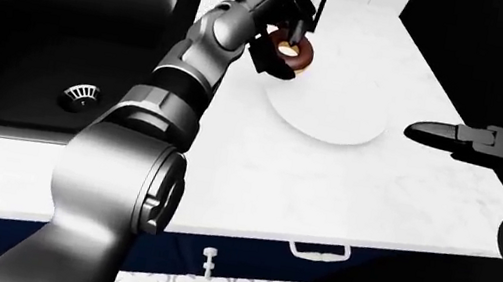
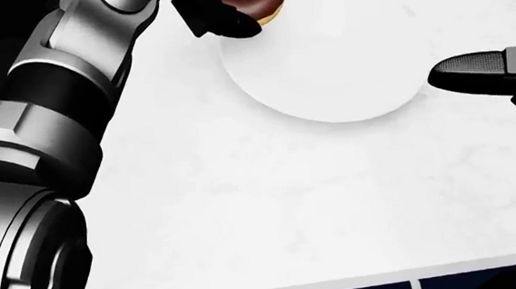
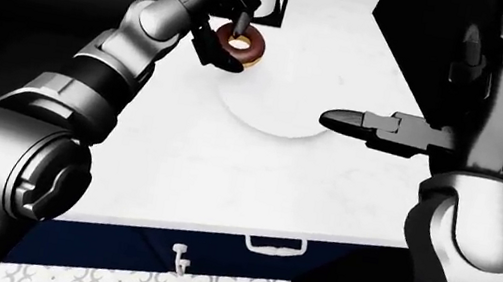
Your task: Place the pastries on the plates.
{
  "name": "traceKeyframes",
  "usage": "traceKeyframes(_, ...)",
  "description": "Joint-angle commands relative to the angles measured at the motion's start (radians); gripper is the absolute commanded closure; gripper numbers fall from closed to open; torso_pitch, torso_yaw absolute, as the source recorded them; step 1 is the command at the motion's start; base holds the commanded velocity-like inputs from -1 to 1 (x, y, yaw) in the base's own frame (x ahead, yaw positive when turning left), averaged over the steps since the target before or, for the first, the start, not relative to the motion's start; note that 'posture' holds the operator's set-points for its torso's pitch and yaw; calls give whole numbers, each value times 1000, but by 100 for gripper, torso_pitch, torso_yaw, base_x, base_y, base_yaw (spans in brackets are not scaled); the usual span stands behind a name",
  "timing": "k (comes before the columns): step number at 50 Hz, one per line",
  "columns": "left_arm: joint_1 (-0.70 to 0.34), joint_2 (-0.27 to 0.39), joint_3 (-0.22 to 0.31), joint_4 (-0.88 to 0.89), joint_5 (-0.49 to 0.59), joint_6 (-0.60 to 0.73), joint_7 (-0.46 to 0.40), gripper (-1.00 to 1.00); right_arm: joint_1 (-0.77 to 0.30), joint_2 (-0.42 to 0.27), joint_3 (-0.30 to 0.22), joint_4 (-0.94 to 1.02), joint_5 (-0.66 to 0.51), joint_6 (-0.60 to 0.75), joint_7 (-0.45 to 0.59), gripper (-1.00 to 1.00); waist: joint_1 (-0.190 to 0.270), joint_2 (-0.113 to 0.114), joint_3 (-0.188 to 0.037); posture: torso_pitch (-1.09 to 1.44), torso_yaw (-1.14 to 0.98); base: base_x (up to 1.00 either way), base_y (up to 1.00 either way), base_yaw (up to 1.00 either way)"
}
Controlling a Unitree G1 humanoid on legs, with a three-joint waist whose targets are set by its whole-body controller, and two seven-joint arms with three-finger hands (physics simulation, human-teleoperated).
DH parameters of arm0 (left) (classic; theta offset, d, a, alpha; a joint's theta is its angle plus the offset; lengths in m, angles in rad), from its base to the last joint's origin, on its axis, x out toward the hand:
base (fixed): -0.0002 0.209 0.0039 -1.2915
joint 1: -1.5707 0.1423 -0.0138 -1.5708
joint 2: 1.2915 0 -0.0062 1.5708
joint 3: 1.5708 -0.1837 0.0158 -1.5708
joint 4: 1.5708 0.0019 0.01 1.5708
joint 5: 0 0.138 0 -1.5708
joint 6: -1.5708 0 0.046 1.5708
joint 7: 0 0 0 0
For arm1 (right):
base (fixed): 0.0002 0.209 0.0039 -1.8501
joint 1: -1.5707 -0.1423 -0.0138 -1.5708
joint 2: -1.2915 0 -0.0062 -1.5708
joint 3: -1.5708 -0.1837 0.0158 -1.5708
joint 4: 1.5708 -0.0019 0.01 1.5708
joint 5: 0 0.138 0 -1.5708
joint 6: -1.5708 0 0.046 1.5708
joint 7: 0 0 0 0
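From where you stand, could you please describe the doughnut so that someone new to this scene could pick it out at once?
Start from the black sink at the left-eye view's left and cross onto the white counter to the round white plate. At the plate's upper-left edge the left hand holds the doughnut. It is the only brown thing there: a chocolate-glazed ring with a pale underside.
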Motion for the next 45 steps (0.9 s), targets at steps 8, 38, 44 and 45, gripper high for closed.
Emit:
traceKeyframes(8, -44, 6, 7, -45, -12, -26, 12, 100, -13, 0, 61, -38, -36, -43, 66, -100, -55, -4, -40, 33, -29, 0, 0, 0)
traceKeyframes(38, -20, -11, 5, -48, -45, -20, -66, 100, -11, 71, 91, -48, -148, -33, 169, -100, -208, -16, -61, 33, -37, 0, 0, 0)
traceKeyframes(44, -9, -9, -4, -46, -31, -12, -64, 100, -14, 72, 83, -49, -153, -30, 179, -100, -218, -17, -65, 33, -37, 0, 0, 0)
traceKeyframes(45, -10, -8, -3, -46, -29, -11, -59, 100, -15, 71, 83, -48, -155, -30, 181, -100, -219, -17, -65, 33, -37, 0, 0, 0)
